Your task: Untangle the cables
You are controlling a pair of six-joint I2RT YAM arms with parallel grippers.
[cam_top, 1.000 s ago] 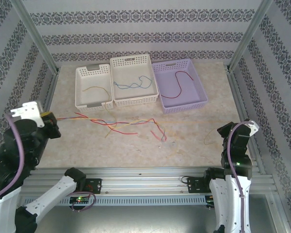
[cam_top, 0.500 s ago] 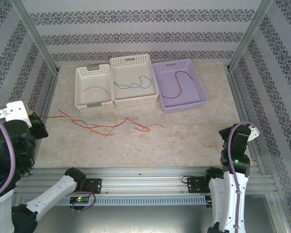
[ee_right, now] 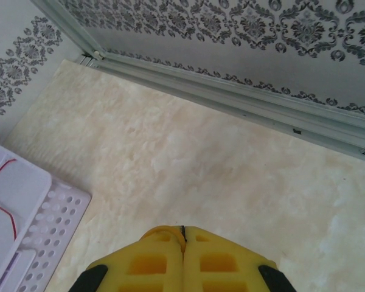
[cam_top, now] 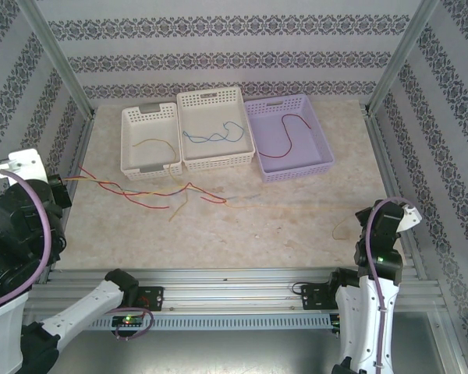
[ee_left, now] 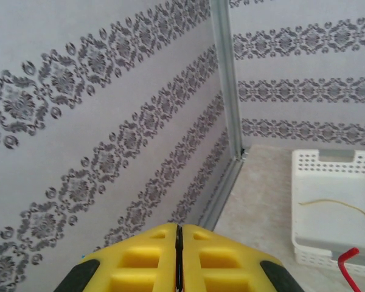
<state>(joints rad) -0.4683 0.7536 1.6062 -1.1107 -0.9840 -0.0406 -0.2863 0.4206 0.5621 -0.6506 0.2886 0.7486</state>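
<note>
**Cables lie strung left to right over the tabletop, from the closed left tool.**
At near right, the right tool (cam_top: 366, 217) (ee_right: 182, 242) is pressed shut low over the marbled tabletop (cam_top: 296, 238). A thin yellow strand (cam_top: 339, 226) curls just beside it, and I cannot tell whether it pinches that strand. At near left, the left tool (cam_top: 62, 189) (ee_left: 178, 243) is clamped on the ends of the cables (cam_top: 171, 191), whose red, yellow and blue tangle runs rightward to mid-tabletop. Farther back, three baskets (cam_top: 214, 98) stand side by side against patterned walls (cam_top: 218, 47), holding a yellow, a blue and a red strand.
</note>
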